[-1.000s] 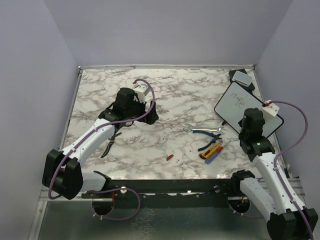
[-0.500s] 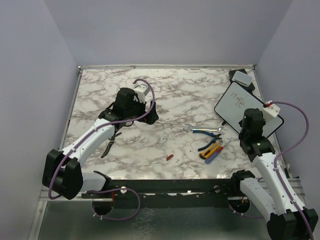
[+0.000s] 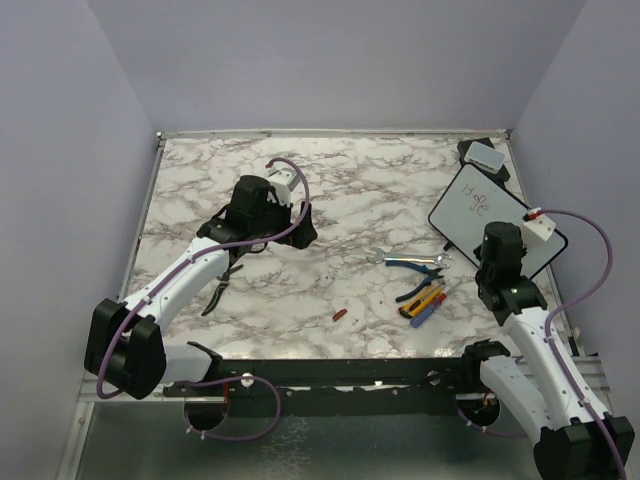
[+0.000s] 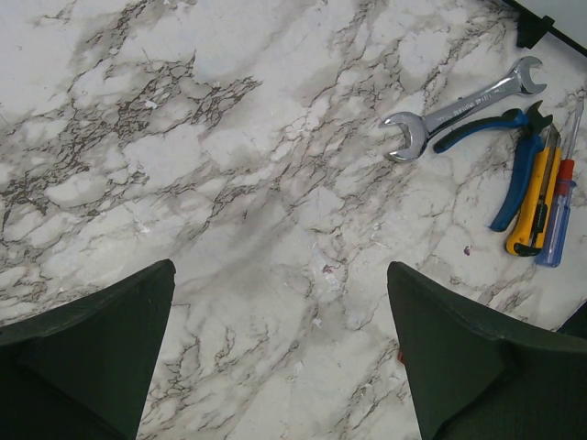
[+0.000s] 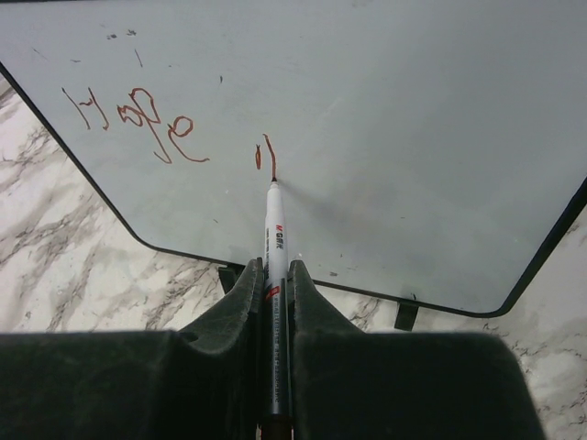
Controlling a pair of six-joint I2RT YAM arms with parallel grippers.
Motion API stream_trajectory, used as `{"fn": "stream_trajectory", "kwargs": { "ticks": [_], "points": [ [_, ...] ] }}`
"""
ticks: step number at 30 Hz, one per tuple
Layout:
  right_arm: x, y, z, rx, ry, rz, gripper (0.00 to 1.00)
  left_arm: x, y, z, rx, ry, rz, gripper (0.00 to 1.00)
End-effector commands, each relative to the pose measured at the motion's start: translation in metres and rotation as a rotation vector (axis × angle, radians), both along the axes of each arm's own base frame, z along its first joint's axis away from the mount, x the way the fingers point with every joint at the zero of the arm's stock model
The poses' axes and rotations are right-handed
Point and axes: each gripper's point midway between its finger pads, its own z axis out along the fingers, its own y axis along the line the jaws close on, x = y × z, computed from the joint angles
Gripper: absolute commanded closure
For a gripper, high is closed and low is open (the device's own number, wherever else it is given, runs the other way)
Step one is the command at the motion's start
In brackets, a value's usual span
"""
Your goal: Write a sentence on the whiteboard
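White marker [image 5: 273, 229], pinched by right end effector [image 5: 274, 271], touches whiteboard [image 5: 413, 137]; left end effector [image 4: 280, 275] spread.

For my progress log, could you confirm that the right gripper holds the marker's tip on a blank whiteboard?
Not blank: the right wrist view shows reddish handwriting on the whiteboard. The right gripper does hold the marker with its tip on the board.
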Motion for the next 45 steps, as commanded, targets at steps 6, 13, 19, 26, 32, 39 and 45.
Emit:
{"fn": "stream_trajectory", "kwargs": {
  "ticks": [6, 13, 19, 26, 32, 39, 45],
  "points": [
    [-0.009, 0.000, 0.033, 0.000, -0.078, 0.023, 1.00, -0.005, -0.004, 0.008, -0.016, -0.027, -0.029, 0.01],
    [-0.012, -0.010, 0.035, -0.028, -0.065, -0.029, 1.00, -0.005, -0.004, 0.009, -0.016, -0.032, -0.029, 0.01],
    [-0.012, -0.014, 0.032, -0.044, -0.055, -0.052, 1.00, -0.005, -0.004, 0.009, -0.016, -0.031, -0.029, 0.01],
    [-0.011, -0.017, 0.026, -0.057, -0.037, -0.070, 1.00, -0.005, -0.004, 0.008, -0.015, -0.030, -0.030, 0.01],
    [-0.012, -0.019, 0.020, -0.062, -0.017, -0.086, 1.00, -0.005, -0.004, 0.008, -0.018, -0.029, -0.031, 0.01],
    [-0.016, -0.022, 0.018, -0.065, -0.001, -0.114, 1.00, -0.006, -0.005, 0.009, -0.018, -0.032, -0.034, 0.01],
    [-0.020, -0.025, 0.022, -0.066, -0.015, -0.135, 1.00, -0.006, -0.005, 0.009, -0.018, -0.033, -0.036, 0.01]
  ]
}}
